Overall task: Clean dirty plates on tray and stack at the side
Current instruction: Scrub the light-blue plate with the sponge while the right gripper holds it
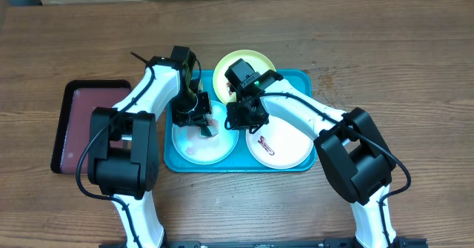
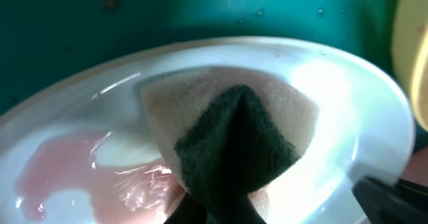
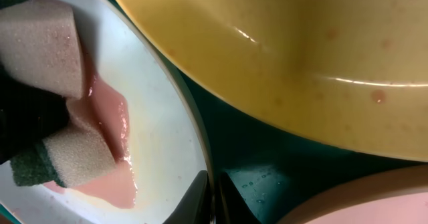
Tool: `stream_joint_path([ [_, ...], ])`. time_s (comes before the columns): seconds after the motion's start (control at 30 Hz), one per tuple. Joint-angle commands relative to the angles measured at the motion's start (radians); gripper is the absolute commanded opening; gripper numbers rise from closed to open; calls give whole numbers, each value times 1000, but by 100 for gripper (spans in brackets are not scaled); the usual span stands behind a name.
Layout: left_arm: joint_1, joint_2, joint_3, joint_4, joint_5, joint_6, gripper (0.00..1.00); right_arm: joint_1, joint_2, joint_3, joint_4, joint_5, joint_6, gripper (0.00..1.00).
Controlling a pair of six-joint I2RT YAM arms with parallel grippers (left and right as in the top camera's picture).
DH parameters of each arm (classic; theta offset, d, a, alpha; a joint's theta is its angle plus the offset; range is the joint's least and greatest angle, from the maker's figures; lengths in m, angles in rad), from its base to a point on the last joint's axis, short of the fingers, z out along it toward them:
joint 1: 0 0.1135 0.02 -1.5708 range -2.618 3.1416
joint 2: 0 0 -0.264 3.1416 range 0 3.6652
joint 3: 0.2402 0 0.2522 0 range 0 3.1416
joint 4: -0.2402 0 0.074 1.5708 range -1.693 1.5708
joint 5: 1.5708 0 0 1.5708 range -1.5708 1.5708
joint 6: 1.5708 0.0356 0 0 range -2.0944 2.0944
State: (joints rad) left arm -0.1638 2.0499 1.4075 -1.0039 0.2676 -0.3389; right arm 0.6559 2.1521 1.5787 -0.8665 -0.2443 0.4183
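Wooden tabletop runs under everything, and on it sits the large bright teal-blue rectangular plastic tray. My left gripper is pressed together on a folded tan-and-green sponge. The sponge sits down in the light blue round plastic plate on the tray's left half, amid a pink watery film. My right gripper is pinched on that same plate's rim, on the edge nearest the tray's middle.

I count three plates, all on the tray. Besides the light blue one, a yellow-green round plastic plate sits at the far side, overhanging the rim. A white round plastic plate on the right half bears a red-brown smear. I count one sponge and one teal tray, and a smaller dark maroon black-rimmed tray lies to the left.

From above, my arms cover parts of the blue and yellow-green plates. My left fingers show at the bottom edge of the left wrist view.
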Motion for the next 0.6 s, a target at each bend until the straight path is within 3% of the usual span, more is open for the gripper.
stream_joint_path([
  [0.0,-5,5,-79,35,-66,-3,4,-4,5,-7,0,18,2,6],
  [0.27,-5,5,-101,-70,-588,-225,4,-4,5,-7,-21,18,2,4],
  [0.57,-5,3,20,-243,-739,-347,4,-4,5,-7,-27,18,2,4],
])
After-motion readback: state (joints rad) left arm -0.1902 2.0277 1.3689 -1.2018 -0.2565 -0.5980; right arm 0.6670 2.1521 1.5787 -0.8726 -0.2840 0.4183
